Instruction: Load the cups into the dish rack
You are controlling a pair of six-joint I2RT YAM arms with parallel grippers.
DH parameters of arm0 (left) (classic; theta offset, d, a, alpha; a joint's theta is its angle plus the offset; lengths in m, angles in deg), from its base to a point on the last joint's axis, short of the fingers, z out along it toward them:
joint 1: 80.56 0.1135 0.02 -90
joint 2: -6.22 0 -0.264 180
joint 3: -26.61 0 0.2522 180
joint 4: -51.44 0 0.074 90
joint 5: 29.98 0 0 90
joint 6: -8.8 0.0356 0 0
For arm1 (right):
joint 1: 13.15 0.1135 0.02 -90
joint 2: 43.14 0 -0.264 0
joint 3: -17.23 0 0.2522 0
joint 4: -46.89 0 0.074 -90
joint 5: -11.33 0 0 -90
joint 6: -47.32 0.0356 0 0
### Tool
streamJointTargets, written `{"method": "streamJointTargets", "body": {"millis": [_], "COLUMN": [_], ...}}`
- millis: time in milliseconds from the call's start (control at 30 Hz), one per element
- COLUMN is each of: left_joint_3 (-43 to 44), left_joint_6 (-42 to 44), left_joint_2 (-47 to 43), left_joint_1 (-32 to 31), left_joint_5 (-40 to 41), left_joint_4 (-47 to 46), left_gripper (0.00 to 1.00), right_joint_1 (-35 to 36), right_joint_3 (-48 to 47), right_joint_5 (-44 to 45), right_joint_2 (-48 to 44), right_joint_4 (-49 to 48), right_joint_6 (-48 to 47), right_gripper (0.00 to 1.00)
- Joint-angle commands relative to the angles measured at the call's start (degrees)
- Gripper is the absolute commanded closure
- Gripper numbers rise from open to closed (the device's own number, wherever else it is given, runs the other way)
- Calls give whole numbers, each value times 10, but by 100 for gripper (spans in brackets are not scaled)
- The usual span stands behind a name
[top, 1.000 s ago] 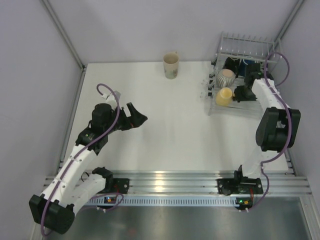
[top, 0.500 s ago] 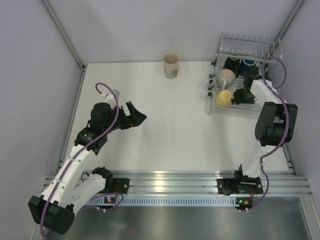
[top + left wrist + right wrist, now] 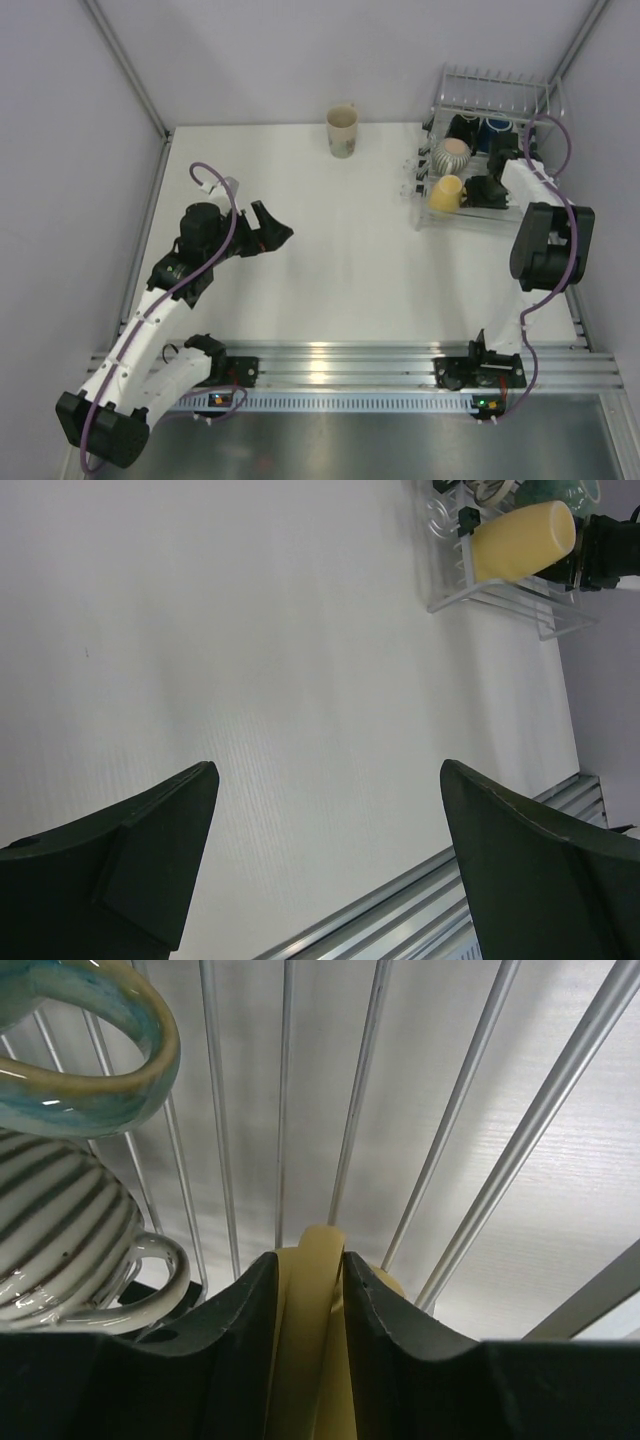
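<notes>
A white table (image 3: 330,260) sits between pale walls. Under the right gripper (image 3: 472,192) lies the silver wire dish rack (image 3: 495,82). The jaws are opening around the handle of a glossy yellow mug (image 3: 447,192) standing upside down. Just beyond it sits a grey ribbed mug (image 3: 452,153). The left gripper (image 3: 328,780) gapes wide, well apart from a cream mug (image 3: 342,131) whose green mark is too small to read.

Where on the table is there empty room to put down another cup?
The biggest bare patch is the middle of the table, between the left claw and the dish rack. More room lies left of the cream cup. The rack's near end is crowded: yellow cup, ribbed grey cup and right claw sit together.
</notes>
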Motion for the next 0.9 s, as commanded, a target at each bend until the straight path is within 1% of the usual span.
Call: {"method": "streamJointTargets", "body": {"millis": [0,233,500,667,767,867], "left_joint_3": [24,23,21,17,17,24], "left_joint_6": [4,1,-5,9,15,31], "left_joint_2": [-2,-10,-15,-28,-40,-48], "left_joint_1": [0,0,1,1,1,0], "left_joint_5": [4,-4,-12,-24,-18,-27], "left_joint_4": [-9,-9,-9,-9,-9,-9], "left_gripper": [2,2,2,2,2,3], "right_joint_1": [-14,-30,-51,-54,-57,-58], "right_joint_3": [-24,-24,-25,-23,-19,5], "right_joint_5": [-9,-5,-4,-10,-15,-12], "right_joint_2": [-11,-32,-66,-97,-123,-166], "right_joint_4": [-17,-2,-9,-9,-20,-100], "right_joint_6": [-1,-6,-24,-44,-87,-196], "right_gripper": [67,52,43,41,41,39]}}
